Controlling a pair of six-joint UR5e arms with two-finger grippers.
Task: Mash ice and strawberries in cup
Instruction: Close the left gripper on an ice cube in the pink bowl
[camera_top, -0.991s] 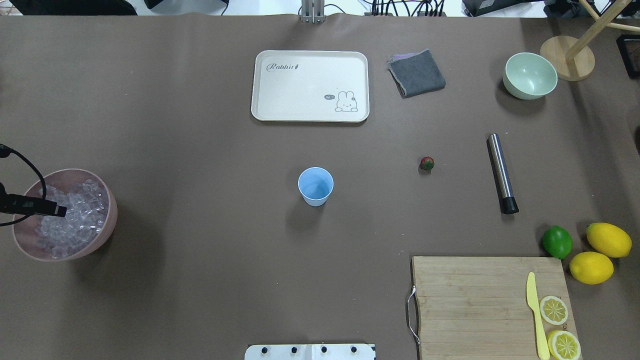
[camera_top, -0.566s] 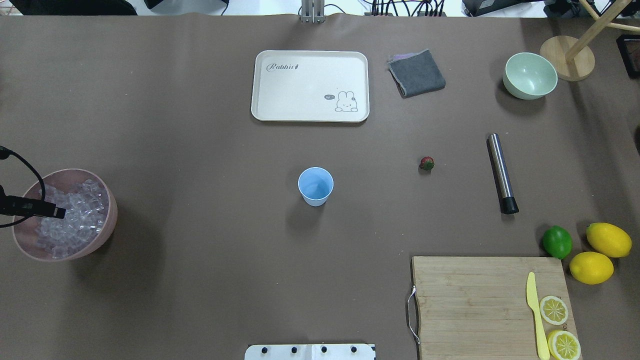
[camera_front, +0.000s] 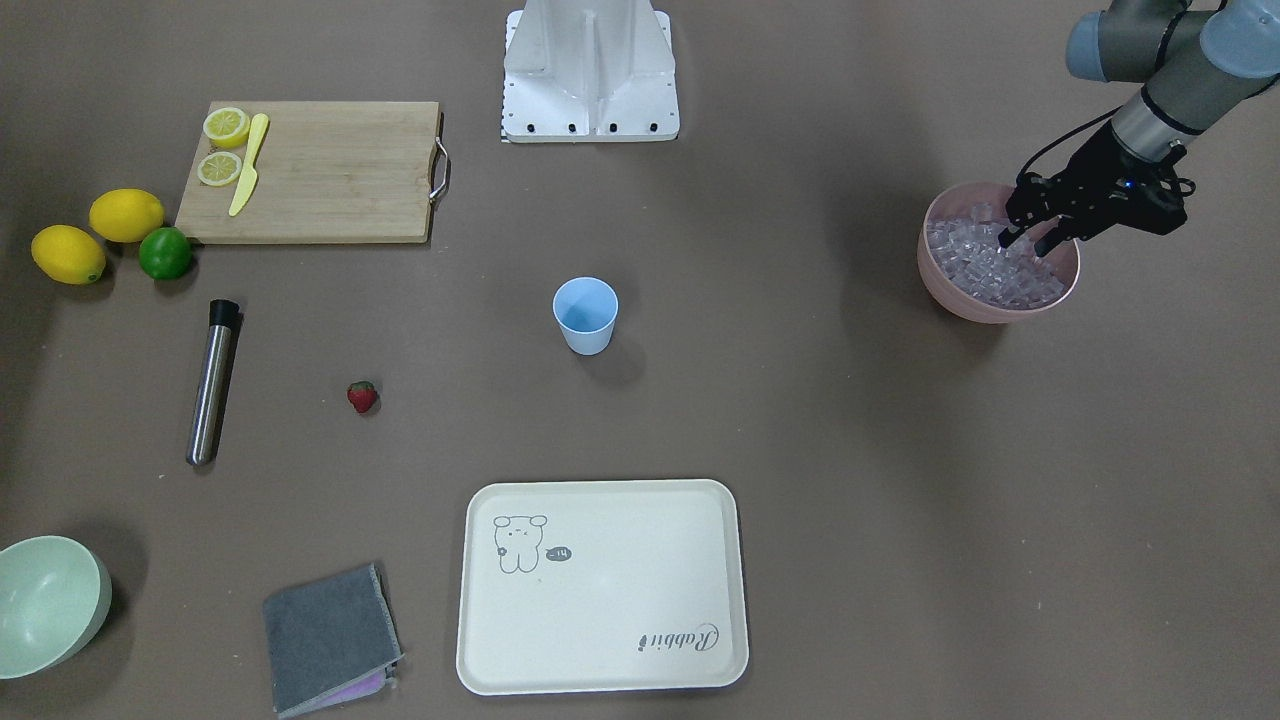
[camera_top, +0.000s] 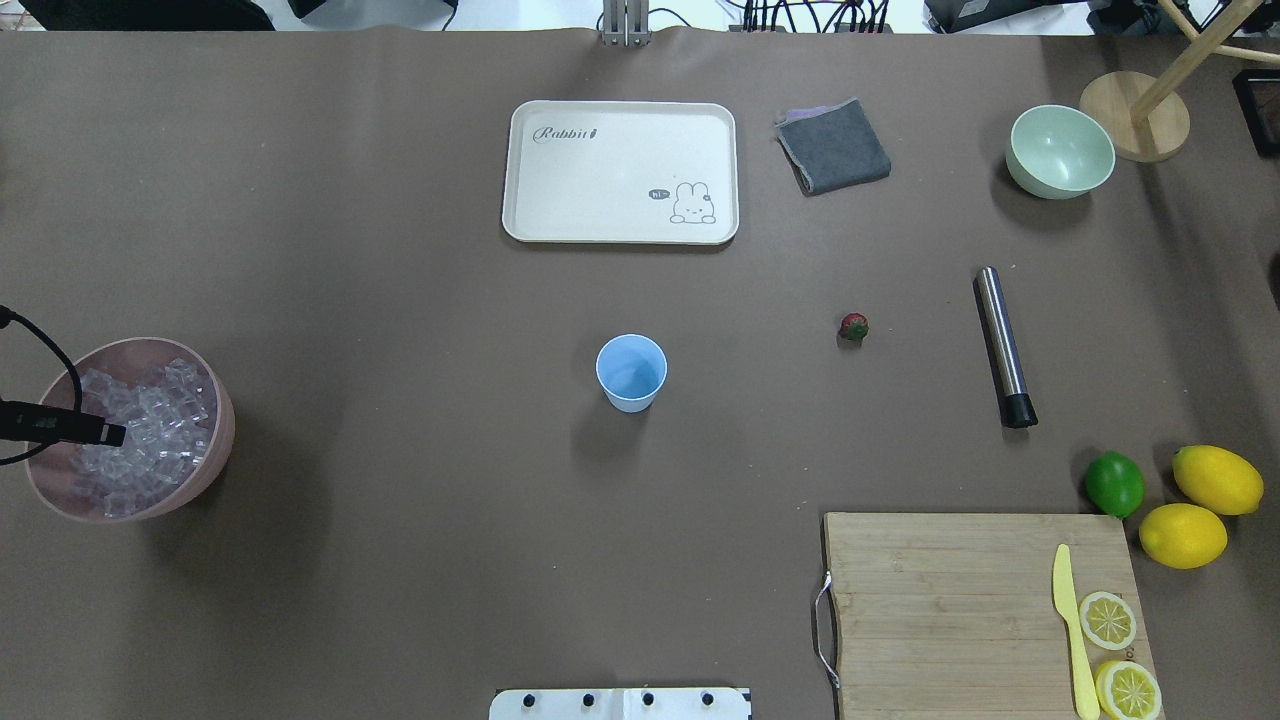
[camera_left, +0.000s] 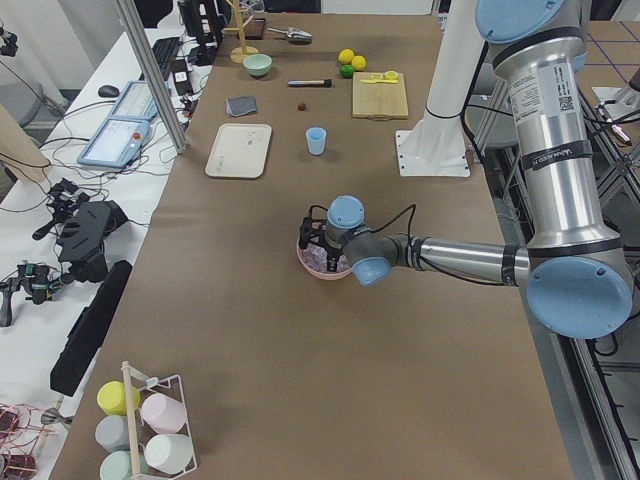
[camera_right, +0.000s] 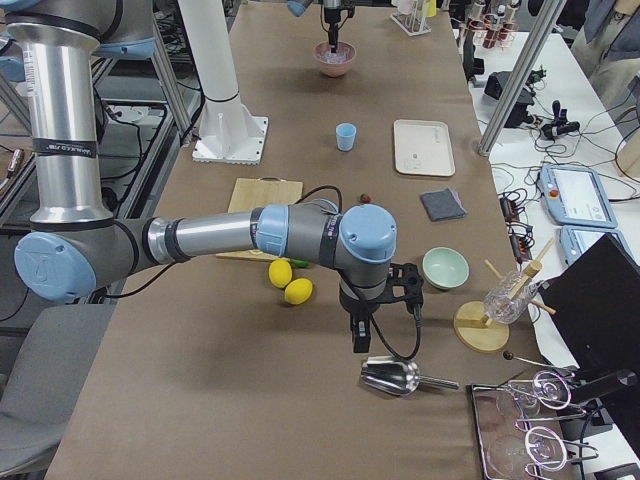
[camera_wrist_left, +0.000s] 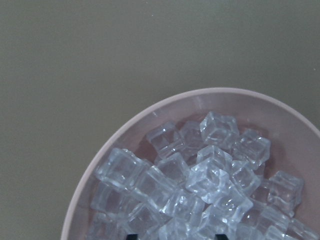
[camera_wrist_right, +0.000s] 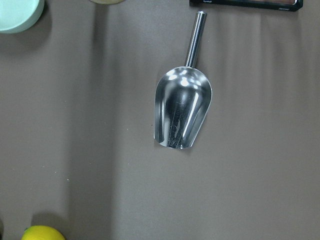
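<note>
The worktop (camera_top: 400, 300) carries everything. The left gripper (camera_front: 1025, 238) hangs over the pink bowl (camera_front: 940, 285), fingers spread, tips low over the ice (camera_front: 975, 262) heaped inside. The right gripper (camera_right: 358, 338) hovers above a scoop (camera_right: 392, 376); whether its fingers are spread I cannot tell. The cup (camera_top: 631, 372) stands mid-worktop, the strawberry (camera_top: 853, 326) well apart.

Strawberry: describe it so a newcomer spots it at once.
Overhead view: from the light-blue cup at the centre of the table, look right toward the steel rod with the black tip. The strawberry lies alone on bare tabletop between them, nearer the rod. It is the only red thing, green-capped, far smaller than the lime and lemons.
</note>
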